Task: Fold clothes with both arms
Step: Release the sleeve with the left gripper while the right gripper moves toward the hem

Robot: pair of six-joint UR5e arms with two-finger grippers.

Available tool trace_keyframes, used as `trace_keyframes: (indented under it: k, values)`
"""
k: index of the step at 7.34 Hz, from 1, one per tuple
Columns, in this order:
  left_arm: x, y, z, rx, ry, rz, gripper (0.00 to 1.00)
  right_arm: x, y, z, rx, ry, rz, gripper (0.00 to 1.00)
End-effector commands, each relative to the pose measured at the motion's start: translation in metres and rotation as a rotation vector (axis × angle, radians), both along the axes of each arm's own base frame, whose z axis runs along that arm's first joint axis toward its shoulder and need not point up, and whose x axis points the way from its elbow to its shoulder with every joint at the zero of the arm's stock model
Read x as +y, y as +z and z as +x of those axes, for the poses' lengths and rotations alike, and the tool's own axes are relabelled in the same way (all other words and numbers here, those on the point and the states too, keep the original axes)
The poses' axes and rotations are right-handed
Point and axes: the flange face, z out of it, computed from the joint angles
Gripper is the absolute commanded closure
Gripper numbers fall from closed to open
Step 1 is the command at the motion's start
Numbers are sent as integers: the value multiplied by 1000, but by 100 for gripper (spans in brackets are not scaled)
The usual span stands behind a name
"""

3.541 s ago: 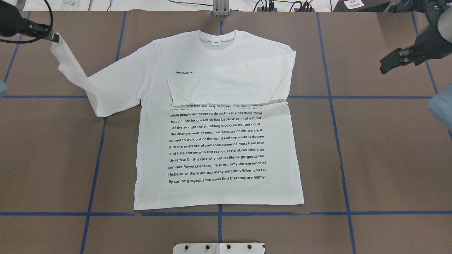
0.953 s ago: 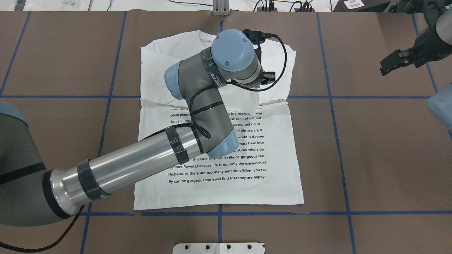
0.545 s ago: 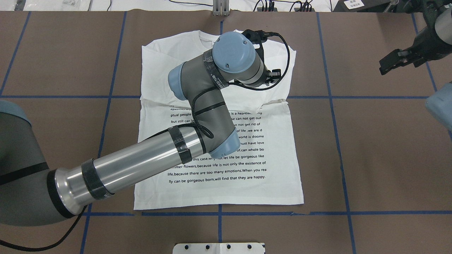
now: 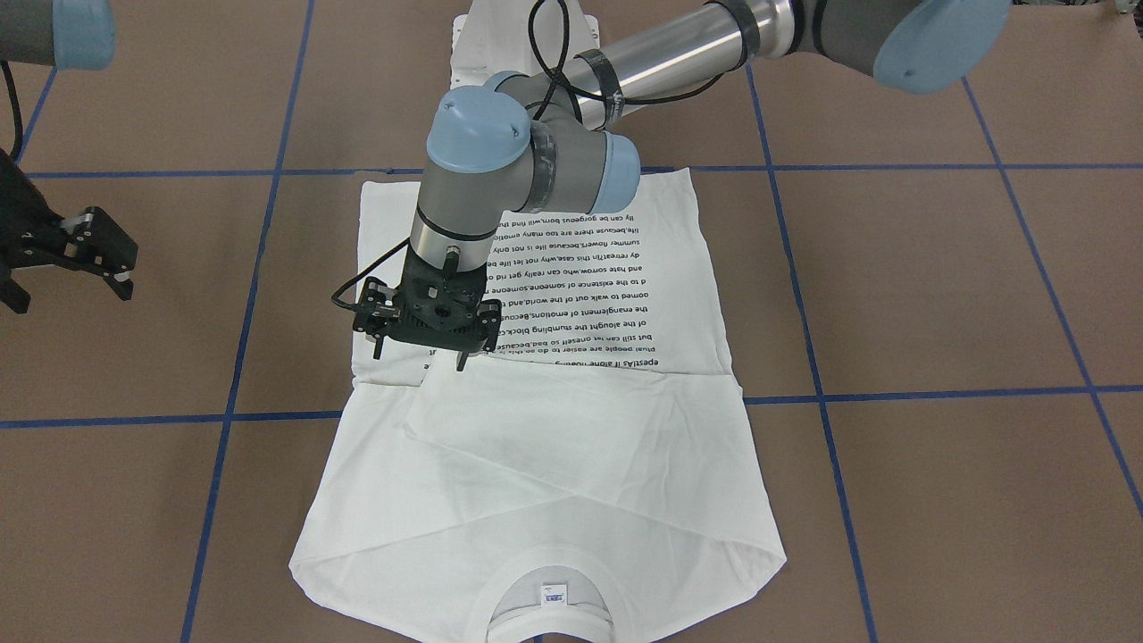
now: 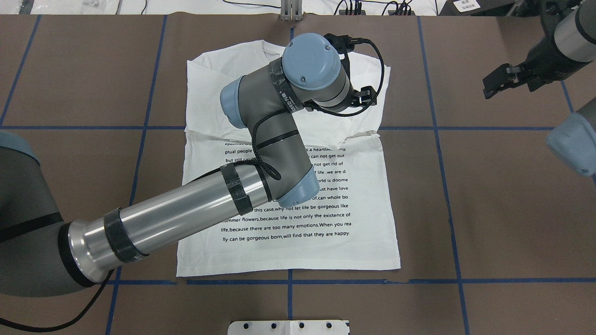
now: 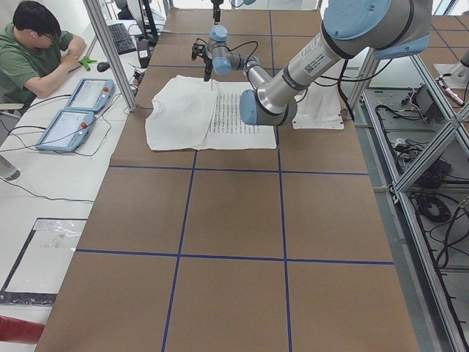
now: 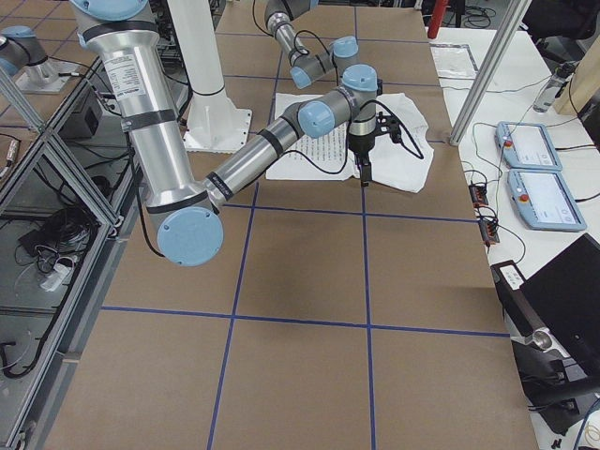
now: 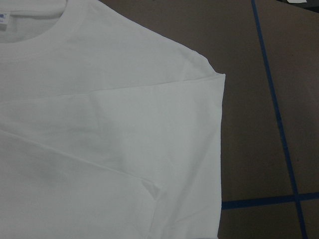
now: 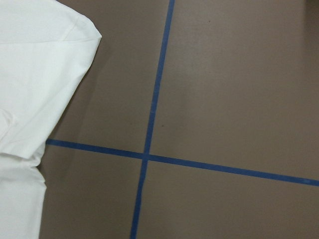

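Observation:
The white long-sleeved T-shirt [image 4: 554, 473] lies flat on the brown table, printed text [image 5: 326, 218] up, collar [image 4: 549, 594] toward the far edge. Both sleeves lie folded across the chest. My left arm [image 5: 186, 214] reaches over the shirt. Its left gripper [image 4: 420, 357] hangs open and empty just above the chest by the folded sleeves; in the overhead view the wrist hides most of it. The left wrist view shows a shoulder and the folded sleeves of the shirt [image 8: 124, 124]. My right gripper [image 4: 67, 290] is open and empty, off the shirt beyond its right side, and also shows in the overhead view [image 5: 496, 83].
Blue tape lines [image 5: 135, 186] grid the brown table cover. The white pedestal base [image 5: 288, 327] sits at the near edge. Cables [image 5: 354, 7] lie along the far edge. An operator [image 6: 33, 51] sits at a side desk with tablets [image 6: 77, 110].
Earlier the left gripper held the left sleeve's cuff up at the far left. Now that sleeve lies across the chest and the left gripper has let go. The right gripper has moved toward the shirt.

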Motion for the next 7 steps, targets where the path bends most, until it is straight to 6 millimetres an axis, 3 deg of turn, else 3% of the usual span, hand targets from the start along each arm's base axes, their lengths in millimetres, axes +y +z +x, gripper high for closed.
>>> trace_keyframes:
  k: [1,2,3,4,5,6,7]
  values:
    - [30,44,-50,-90,43,43,0,36,-29,-50,-104,88,-23,0]
    - [60,93,-96,-109,60,66,0,74,-33,-73,-133,129,-49,0]
    - [91,127,-141,-128,71,72,0,117,-40,-94,-137,152,-62,0]
    - [111,154,-168,-134,77,70,0,159,-49,-115,-155,174,-93,0]
    - [134,167,-195,-118,76,66,0,199,-47,-144,-141,206,-106,0]
    - [163,198,-223,-128,79,36,0,237,-53,-172,-153,252,-101,0]
    - [203,221,-229,-123,101,-26,0,265,-49,-183,-152,268,-114,0]
